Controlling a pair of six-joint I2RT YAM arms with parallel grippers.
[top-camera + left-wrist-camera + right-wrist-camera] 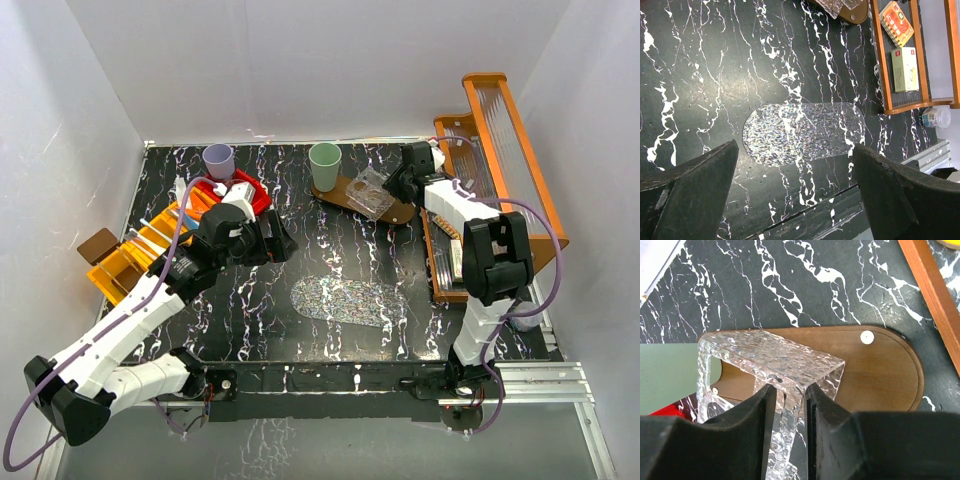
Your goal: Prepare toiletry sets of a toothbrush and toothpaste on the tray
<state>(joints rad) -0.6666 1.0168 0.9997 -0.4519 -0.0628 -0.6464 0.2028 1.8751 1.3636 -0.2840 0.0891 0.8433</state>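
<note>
A brown oval wooden tray (398, 212) (880, 370) lies at the back of the table, with a clear textured holder (368, 190) (770, 357) standing on it. My right gripper (397, 183) (790, 390) is closing on an upright wall of that holder. A green cup (324, 165) (665, 372) stands at the tray's left end, and a lilac cup (218, 158) further left. A red bin (258, 190) holds small tubes, and pale toothbrushes (181, 192) stick up beside it. My left gripper (275, 240) (795, 150) hangs open and empty above the bare table.
A clear textured oval plate (350, 300) (800, 132) lies flat at the table's front middle. An orange rack (140, 255) sits at the left, and an orange shelf (510, 150) with small boxes (904, 70) at the right. White walls close in on three sides.
</note>
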